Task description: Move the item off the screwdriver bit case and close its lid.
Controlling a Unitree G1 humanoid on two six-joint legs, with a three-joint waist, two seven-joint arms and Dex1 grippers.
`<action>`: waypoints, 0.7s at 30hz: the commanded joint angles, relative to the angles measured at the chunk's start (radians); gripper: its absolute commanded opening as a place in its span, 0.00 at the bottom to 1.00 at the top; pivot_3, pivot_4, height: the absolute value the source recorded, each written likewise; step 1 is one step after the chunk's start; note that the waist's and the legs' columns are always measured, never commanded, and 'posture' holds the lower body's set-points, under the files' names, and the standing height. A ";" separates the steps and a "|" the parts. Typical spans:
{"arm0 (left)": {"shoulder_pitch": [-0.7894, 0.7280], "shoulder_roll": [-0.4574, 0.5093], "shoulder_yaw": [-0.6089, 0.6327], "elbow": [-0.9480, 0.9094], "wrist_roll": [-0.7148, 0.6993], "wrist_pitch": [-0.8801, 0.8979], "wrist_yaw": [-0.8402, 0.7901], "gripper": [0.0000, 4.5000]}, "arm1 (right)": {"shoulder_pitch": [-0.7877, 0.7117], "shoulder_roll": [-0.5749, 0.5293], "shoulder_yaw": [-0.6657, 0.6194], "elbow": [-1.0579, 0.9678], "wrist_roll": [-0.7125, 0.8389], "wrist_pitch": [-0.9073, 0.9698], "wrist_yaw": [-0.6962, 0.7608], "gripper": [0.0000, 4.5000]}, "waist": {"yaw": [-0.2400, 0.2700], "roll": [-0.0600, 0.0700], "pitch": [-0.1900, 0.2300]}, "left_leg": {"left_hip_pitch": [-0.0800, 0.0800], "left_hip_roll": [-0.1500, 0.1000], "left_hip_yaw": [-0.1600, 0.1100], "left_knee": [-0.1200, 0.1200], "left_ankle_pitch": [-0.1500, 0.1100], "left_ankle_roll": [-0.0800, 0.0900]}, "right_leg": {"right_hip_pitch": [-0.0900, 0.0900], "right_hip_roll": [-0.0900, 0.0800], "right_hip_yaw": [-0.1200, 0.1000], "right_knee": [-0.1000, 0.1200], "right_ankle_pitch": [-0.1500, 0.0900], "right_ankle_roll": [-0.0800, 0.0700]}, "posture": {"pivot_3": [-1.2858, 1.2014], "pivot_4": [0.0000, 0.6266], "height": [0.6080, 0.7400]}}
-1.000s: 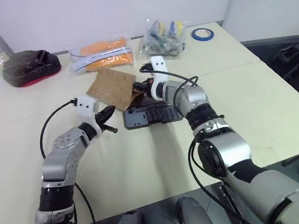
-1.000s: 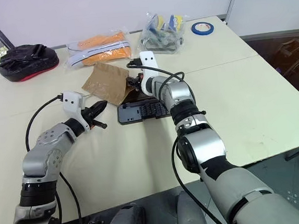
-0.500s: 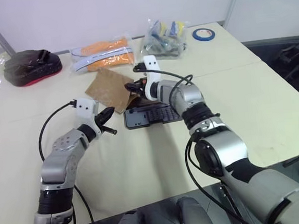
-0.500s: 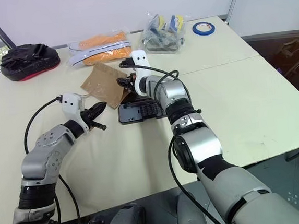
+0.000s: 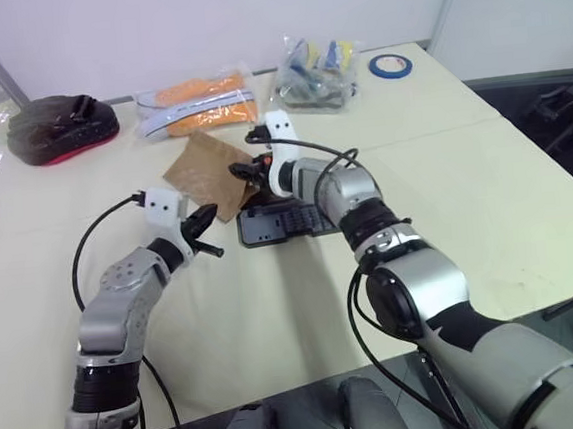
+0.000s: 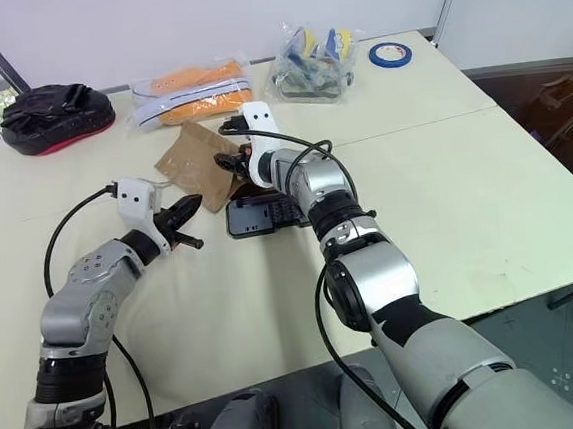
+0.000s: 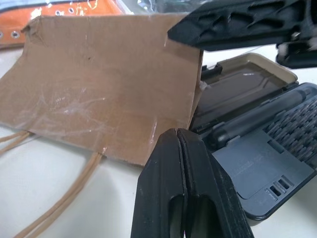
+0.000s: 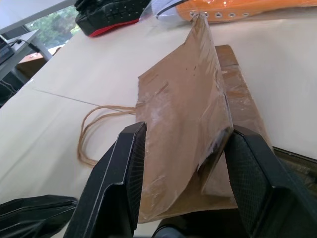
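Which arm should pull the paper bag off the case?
The right. Its pincer already straddles the bag's edge, which still overlaps the open case. The left pincer is shut and hangs beside the case, touching nothing.

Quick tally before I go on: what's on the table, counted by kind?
Kraft-paper bag: 1
Screwdriver bit case: 1
Clear plastic bags: 2, the second
Black-and-red pouch: 1
Blue tape roll: 1
Total: 6
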 commanded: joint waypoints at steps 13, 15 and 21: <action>-0.017 -0.008 0.018 -0.016 0.021 -0.037 0.019 0.00 | -0.035 0.008 -0.014 0.017 0.006 -0.051 -0.005 0.01 | -0.001 0.000 0.000 | 0.000 0.000 0.000 0.000 0.000 0.000 | 0.000 0.000 0.000 0.000 0.000 0.000 | 0.52 0.24 1.00; -0.020 -0.010 0.016 -0.012 0.022 -0.040 0.019 0.00 | -0.029 -0.003 -0.017 -0.007 0.007 -0.046 -0.018 0.01 | -0.001 0.000 0.000 | 0.000 0.000 0.000 0.000 0.000 0.000 | 0.000 0.000 0.000 0.000 0.000 0.000 | 0.52 0.24 1.00; -0.032 -0.025 -0.001 0.011 0.030 -0.057 0.009 0.00 | 0.123 -0.132 -0.047 -0.365 -0.066 -0.084 -0.245 0.01 | 0.014 0.000 0.000 | -0.001 -0.001 -0.002 0.001 0.000 0.000 | 0.000 -0.001 0.000 0.000 0.000 0.000 | 0.52 0.24 1.00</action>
